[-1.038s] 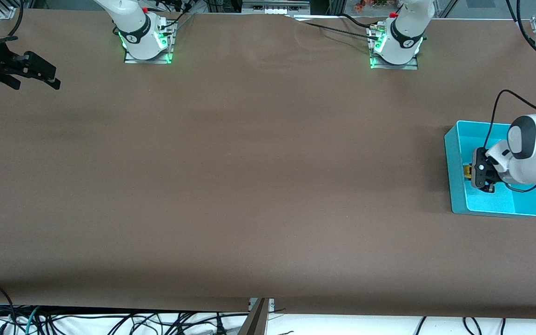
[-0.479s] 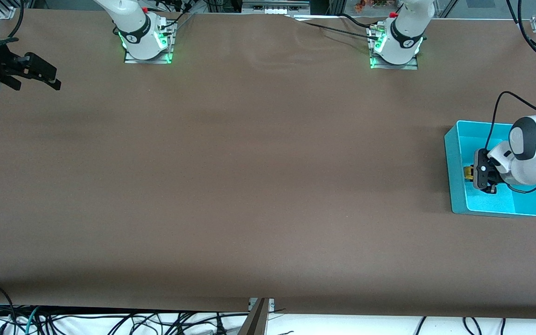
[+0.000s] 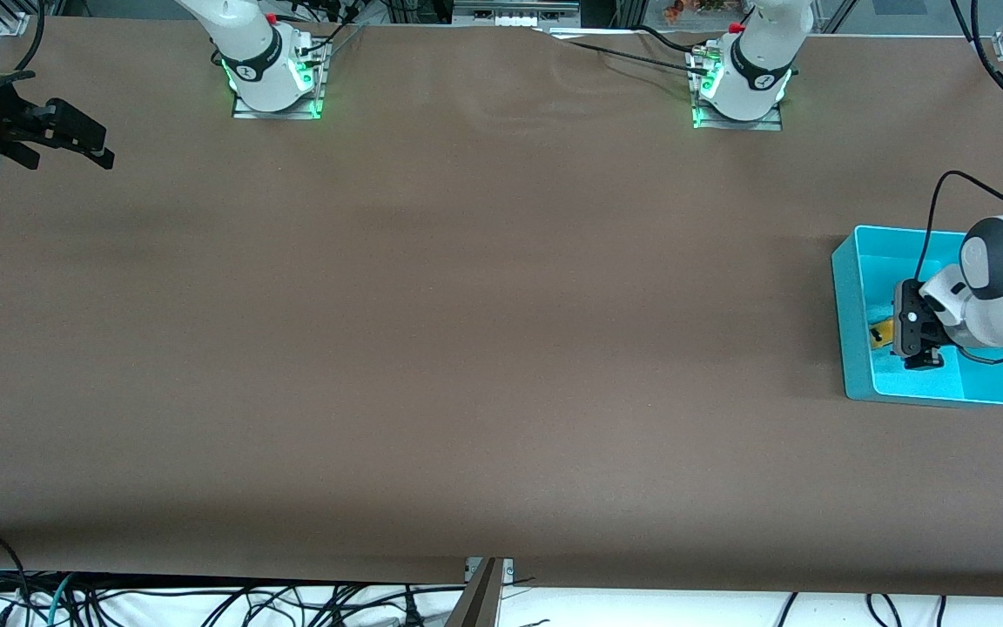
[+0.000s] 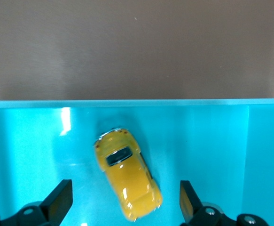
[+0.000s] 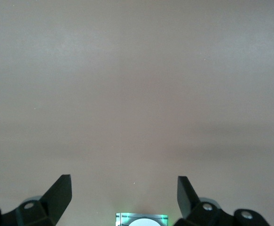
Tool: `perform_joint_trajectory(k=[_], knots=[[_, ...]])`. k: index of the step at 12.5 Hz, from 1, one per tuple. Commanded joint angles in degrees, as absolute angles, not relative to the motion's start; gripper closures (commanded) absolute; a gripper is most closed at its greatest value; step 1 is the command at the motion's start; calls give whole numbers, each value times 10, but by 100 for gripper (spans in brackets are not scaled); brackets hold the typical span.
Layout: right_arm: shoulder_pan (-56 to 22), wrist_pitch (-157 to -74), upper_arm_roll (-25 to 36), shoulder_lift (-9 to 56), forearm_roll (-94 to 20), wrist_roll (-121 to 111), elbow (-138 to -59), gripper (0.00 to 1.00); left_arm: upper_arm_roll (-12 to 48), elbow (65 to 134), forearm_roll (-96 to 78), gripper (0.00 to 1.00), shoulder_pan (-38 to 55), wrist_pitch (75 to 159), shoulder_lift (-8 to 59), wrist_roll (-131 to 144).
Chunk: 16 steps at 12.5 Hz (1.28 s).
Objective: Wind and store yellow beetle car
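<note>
Yellow beetle car (image 4: 127, 180) lies on the floor of a turquoise bin (image 3: 854, 383), resting on its wheels with its roof up and its length set at a slant to the bin walls. In the front view only a sliver of the car (image 3: 881, 333) shows past the gripper body. The bin stands on the brown table (image 3: 467, 348) toward the left arm's end.

Left gripper (image 4: 122, 205) hangs over the bin interior, directly above the car. Its fingers (image 4: 57, 201) are spread wide, one on each side of the car, and neither touches it; clear turquoise floor shows between each fingertip and the yellow body. The car is released, not held.

Right gripper (image 5: 123, 195) is held above bare table at the right arm's end, well apart from the bin. Its fingers (image 5: 59, 190) are likewise spread wide with nothing between them. The right arm waits.

Both arm bases show green lights at the table edge farthest from the front camera.
</note>
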<state>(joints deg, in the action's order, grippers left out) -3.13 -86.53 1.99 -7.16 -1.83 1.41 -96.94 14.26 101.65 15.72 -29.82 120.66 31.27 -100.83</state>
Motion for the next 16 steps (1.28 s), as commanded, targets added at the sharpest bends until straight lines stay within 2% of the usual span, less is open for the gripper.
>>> perform_joint_trajectory(k=[1, 7, 11, 13, 16], knots=[[-31, -859, 20, -70, -18, 17, -960, 1, 160, 974, 158, 0, -291, 1108, 261, -999], [-30, -860, 22, -70, -23, 14, -960, 1, 260, 816, 156, 0, -290, 904, 259, -837], [-30, -860, 22, -70, -22, 15, -960, 1, 322, 767, 156, 0, -290, 839, 254, -710], [-31, -860, 22, -70, -23, 15, -960, 1, 310, 772, 139, 0, -246, 839, 216, -633], [-30, -859, 22, -70, -23, 15, -960, 1, 212, 787, 75, 0, -142, 845, 157, -479]])
